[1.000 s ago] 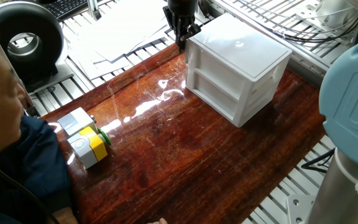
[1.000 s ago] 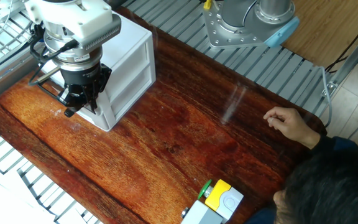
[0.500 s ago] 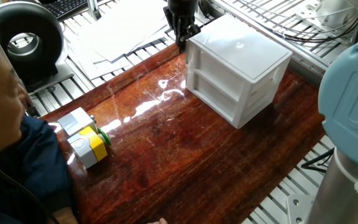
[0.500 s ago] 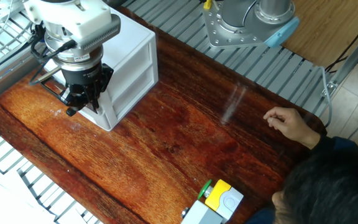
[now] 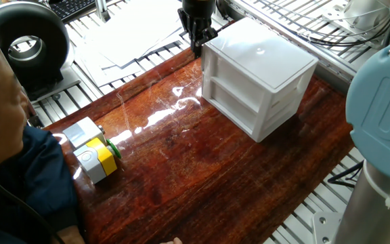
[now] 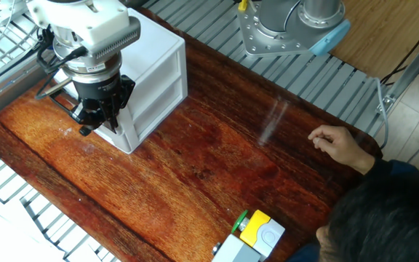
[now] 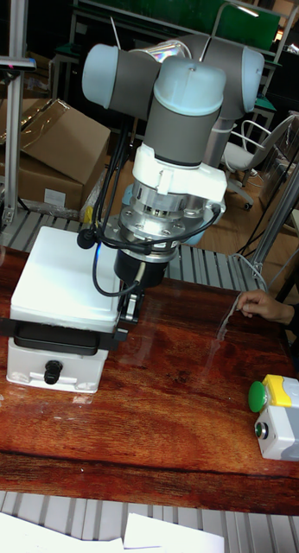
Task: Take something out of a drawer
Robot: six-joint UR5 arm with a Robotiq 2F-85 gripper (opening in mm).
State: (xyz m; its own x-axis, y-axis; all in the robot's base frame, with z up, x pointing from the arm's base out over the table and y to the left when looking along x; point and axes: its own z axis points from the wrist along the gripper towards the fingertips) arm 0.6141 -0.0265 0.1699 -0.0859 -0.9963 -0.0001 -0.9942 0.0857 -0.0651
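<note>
Slightly, since half a second ago, the white cabinet [image 6: 155, 80] shifts toward the right of the frame in the other fixed view, and the gripper [image 6: 99, 122] moves the same way with it. In one fixed view the change is barely visible. I judge that the arm is nudging or dragging the whole cabinet rather than sliding a drawer [image 7: 54, 350] out, so the opening step looks not yet done. No tier stands out from the body in any view.

The gripper sits high against the cabinet's side, at its upper-left corner in one fixed view and at its right flank in the tall fixed view. Its fingers are dark and overlapped, so I cannot tell whether they are parted or closed.

The black-and-white block with the red knob is not visible anywhere. Presumably it lies inside the cabinet, just beside the gripper. Only the grey-and-yellow block [image 5: 95, 152] and a grey-and-white one beside it show, well apart at lower left.
</note>
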